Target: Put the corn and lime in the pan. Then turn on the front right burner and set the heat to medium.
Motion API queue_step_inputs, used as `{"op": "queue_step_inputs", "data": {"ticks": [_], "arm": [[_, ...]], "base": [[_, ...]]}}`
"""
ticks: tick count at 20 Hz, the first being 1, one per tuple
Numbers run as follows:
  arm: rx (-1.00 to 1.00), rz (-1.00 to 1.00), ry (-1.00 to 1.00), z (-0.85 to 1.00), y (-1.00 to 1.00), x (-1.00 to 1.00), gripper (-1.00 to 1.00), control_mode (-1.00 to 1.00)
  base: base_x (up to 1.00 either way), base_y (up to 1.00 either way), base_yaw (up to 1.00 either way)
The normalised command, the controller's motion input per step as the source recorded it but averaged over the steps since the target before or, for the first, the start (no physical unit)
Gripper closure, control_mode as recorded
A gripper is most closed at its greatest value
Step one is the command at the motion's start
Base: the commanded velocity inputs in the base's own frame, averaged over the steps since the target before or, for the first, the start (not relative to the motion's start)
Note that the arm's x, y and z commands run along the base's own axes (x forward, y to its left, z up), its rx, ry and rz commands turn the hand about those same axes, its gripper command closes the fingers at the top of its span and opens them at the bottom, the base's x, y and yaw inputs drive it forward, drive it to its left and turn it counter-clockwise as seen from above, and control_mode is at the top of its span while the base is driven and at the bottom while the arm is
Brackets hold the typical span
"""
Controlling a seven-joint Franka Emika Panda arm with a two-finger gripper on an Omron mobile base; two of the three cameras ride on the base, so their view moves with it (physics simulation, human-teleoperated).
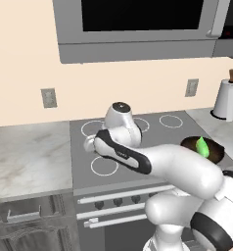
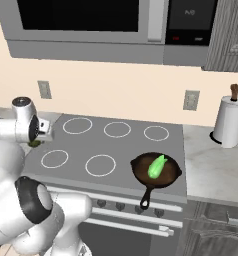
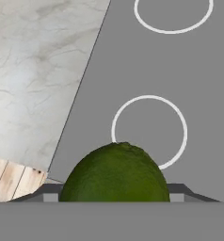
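Grey stove (image 2: 116, 147), marble surface (image 3: 38, 70) to its left. Pan (image 2: 173, 176) on front right burner, corn (image 2: 156, 166) already inside. Lime (image 3: 115, 173) sits clamped in the gripper (image 3: 115, 195), above the stove's left edge. Carry it level, well clear of the pan rim; release low, beside the corn

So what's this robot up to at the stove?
It is loading food into the pan on the front right burner. The corn already lies inside it. The pincer now has the lime between its fingers and holds it above the left side of the stovetop, near the marble counter. The lime is not yet in the pan.
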Motion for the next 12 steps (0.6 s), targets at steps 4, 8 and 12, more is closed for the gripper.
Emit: {"op": "queue_step_inputs", "data": {"ticks": [4, 8, 12], "arm": [[0.00, 0.00, 0.00, 0.00, -1.00, 0.00, 1.00, -1.00], [0.00, 0.00, 0.04, 0.00, -1.00, 0.00, 1.00, -1.00], [0.00, 0.00, 0.09, 0.00, -1.00, 0.00, 1.00, -1.00]], "base": [[0.00, 0.00, 0.00], [0.00, 0.00, 0.00], [0.00, 0.00, 0.00]]}}
